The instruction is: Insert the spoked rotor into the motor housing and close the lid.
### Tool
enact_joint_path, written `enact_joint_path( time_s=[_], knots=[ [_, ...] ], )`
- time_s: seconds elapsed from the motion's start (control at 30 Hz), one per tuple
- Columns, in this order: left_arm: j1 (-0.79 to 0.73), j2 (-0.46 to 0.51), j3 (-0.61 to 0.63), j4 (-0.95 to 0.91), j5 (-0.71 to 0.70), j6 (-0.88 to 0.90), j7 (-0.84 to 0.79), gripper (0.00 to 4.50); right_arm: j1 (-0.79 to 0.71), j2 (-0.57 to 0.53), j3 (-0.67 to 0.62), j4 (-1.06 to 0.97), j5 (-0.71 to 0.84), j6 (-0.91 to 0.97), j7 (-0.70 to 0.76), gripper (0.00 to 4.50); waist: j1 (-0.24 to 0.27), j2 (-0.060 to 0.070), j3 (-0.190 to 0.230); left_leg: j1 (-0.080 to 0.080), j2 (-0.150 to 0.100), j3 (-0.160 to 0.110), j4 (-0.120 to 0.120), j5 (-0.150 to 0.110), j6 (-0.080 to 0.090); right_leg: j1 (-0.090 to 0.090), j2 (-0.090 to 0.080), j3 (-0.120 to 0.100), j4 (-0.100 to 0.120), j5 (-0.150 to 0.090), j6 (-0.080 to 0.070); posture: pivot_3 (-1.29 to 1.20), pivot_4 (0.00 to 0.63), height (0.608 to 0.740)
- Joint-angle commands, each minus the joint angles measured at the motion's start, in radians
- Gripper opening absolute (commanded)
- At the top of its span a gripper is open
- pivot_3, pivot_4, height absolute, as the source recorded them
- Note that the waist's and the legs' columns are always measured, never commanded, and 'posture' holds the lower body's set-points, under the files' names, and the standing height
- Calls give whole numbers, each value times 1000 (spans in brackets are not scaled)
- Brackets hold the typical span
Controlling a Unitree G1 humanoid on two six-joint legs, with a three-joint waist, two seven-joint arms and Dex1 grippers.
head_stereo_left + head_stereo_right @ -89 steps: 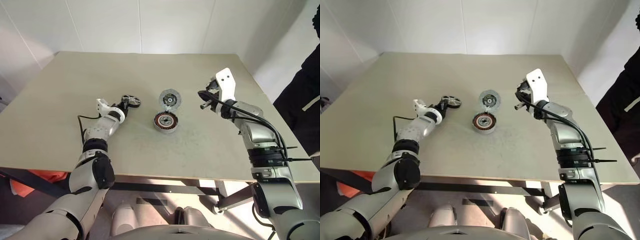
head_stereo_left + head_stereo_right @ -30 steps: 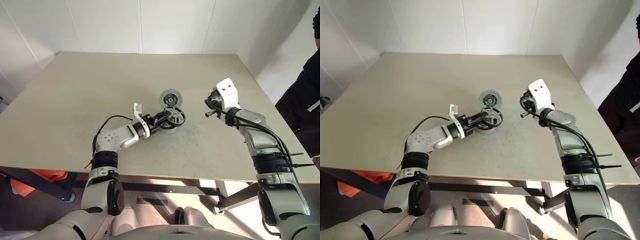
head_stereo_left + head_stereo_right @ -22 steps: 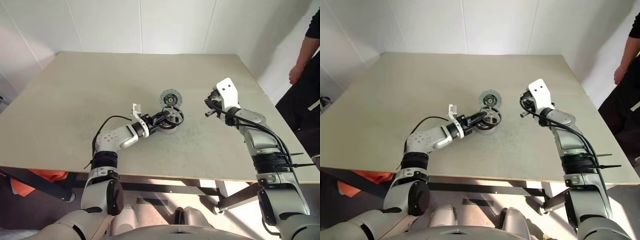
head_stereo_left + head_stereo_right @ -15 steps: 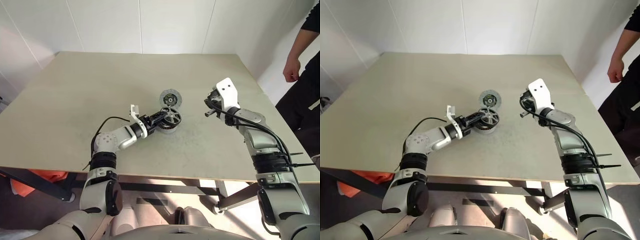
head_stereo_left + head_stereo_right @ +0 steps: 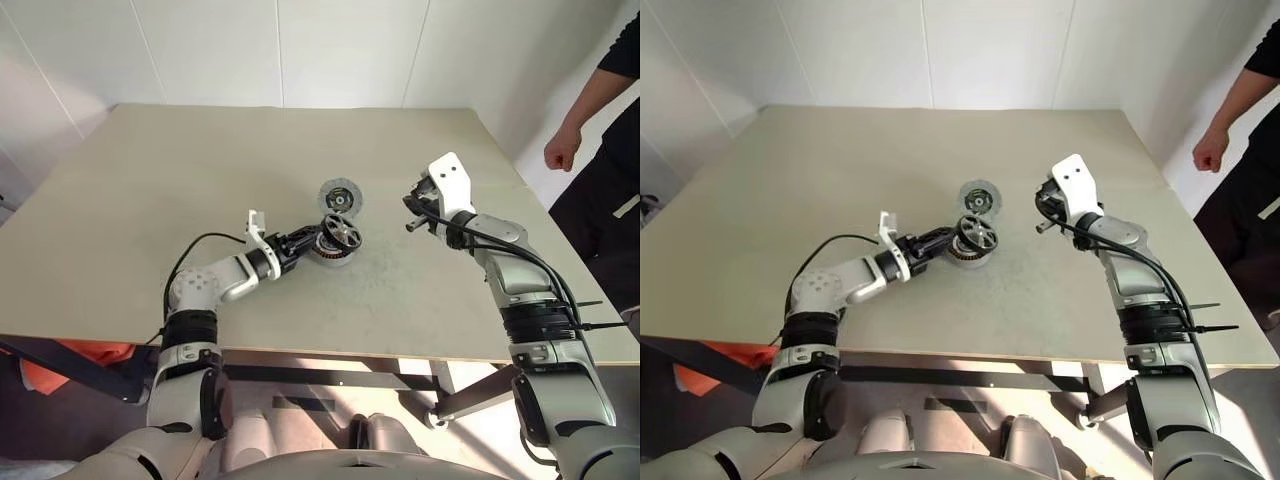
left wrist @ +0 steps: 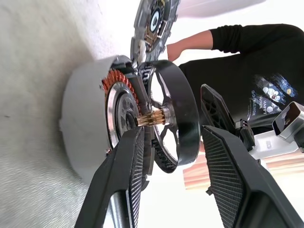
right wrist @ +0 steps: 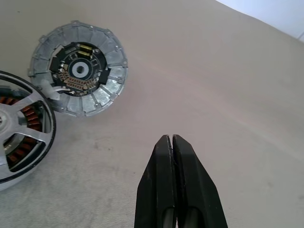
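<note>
Left tool point(image 6: 171, 166) fingers apart, straddling the spoked rotor point(image 5: 341, 232) rim without clamping it, released as far as the left wrist view shows. Rotor sits on the motor housing point(image 5: 328, 254) mid-worktop point(image 5: 150, 180), brass shaft going into the housing centre, but wheel stands proud and looks a bit tilted, copper windings visible underneath. Judged: insertion started, not fully seated. The lid point(image 5: 341, 196) lies flat on the worktop just behind the housing, circuit side up in the right wrist view, untouched. Left to do: press rotor home, pick lid, close it.

Left arm stretched low across the worktop, tool about level, pointing toward the housing from the robot's left. Right tool point(image 7: 174, 156) clenched tight, empty, held above the worktop to the right of the parts, angled slightly down toward the lid. A person's hand point(image 5: 561, 150) at far right edge, away from the parts.
</note>
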Motion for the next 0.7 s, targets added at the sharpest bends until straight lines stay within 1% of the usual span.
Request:
enact_joint_path(
  time_s=[0.03, 0.27, 0.7],
  knots=[
    [15, 29, 24, -120, -68, 24, -28, 2040, 9, 23, 16, -138, 65, 30, 62, 0, 0, 0, 0, 0, 0, 0, 0, 0, 0, 0, 0, 0, 0, 0, 0, 0, 0, 740],
    [61, 62, 50, -192, -113, 12, -20, 2040, 39, 93, 99, -191, 57, 62, 71, 0, 1, 0, 0, 1, 0, 0, 0, 0, 1, 1, 0, 0, 0, 0, 0, 0, 0, 740],
    [74, 163, 105, -171, -103, -37, 24, 2040, 77, 241, 258, -135, 6, 66, 40, 0, -1, 0, 0, 1, 2, 0, -1, 1, -2, 1, 1, -1, 0, 0, 0, 0, 0, 740]
  ],
)
